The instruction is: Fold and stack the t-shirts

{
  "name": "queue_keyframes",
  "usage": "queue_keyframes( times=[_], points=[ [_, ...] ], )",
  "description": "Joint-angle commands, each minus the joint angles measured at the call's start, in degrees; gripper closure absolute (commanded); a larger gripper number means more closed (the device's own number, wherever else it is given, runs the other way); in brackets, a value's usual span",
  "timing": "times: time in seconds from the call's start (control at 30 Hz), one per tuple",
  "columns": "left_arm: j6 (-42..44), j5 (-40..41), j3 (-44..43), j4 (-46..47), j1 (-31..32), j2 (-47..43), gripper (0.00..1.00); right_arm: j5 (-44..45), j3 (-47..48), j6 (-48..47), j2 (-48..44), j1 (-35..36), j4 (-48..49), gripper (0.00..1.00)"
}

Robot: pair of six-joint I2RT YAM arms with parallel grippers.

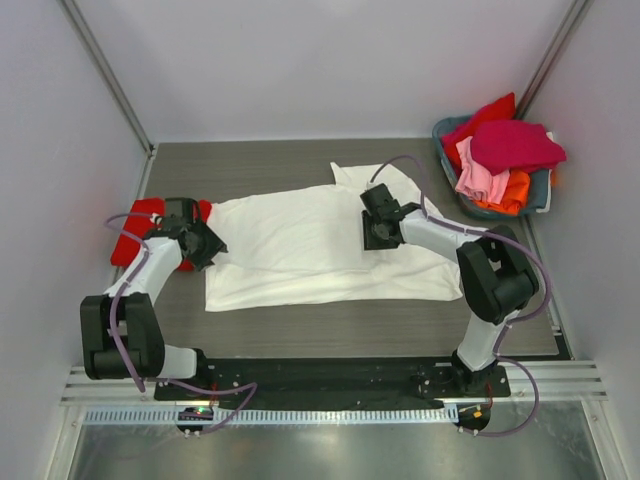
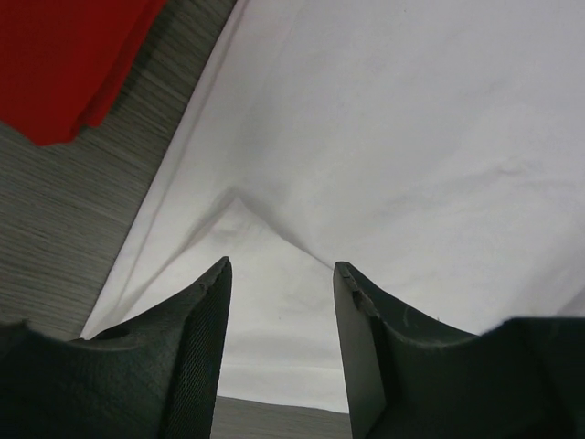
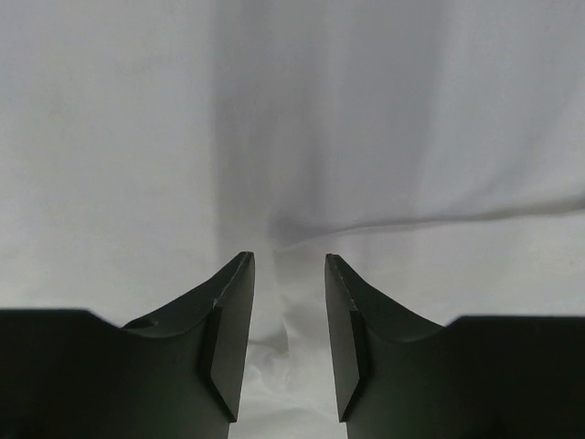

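Observation:
A large white t-shirt [image 1: 300, 250] lies spread flat across the middle of the table, one sleeve pointing to the back. My left gripper [image 1: 207, 246] is open, low over the shirt's left edge. In the left wrist view [image 2: 281, 263] white cloth [image 2: 411, 119] with a raised crease lies between the fingers. My right gripper [image 1: 376, 232] is open over the shirt's right part. In the right wrist view [image 3: 290, 256] rumpled white cloth [image 3: 119, 137] lies between the fingers. A red t-shirt [image 1: 135, 238] lies folded at the far left, and also shows in the left wrist view [image 2: 64, 55].
A grey-blue basket [image 1: 541, 186] stands at the back right corner, holding magenta [image 1: 515, 145], red [image 1: 485, 118], pink [image 1: 478, 172] and orange [image 1: 512, 192] t-shirts. Metal frame posts rise at both back corners. Dark table shows in front of the white shirt.

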State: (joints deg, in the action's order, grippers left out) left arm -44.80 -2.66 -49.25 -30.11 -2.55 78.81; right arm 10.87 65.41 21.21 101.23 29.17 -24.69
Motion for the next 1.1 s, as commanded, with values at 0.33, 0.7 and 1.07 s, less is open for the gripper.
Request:
queue_keyframes(
  times=[0.33, 0.7, 1.07],
  points=[
    [-0.47, 0.02, 0.91, 5.41, 0.52, 2.4, 0.59, 1.43, 4.64, -0.56, 4.5, 0.19, 0.43, 0.8],
    [0.58, -0.59, -0.05, 6.55, 0.53, 5.74, 0.64, 2.31, 4.46, -0.03, 1.16, 0.19, 2.45, 0.99],
    [1.11, 2.13, -0.58, 4.8, 1.66, 8.91, 0.59, 1.61, 4.38, 0.41, 1.07, 0.19, 3.42, 0.99]
  ],
)
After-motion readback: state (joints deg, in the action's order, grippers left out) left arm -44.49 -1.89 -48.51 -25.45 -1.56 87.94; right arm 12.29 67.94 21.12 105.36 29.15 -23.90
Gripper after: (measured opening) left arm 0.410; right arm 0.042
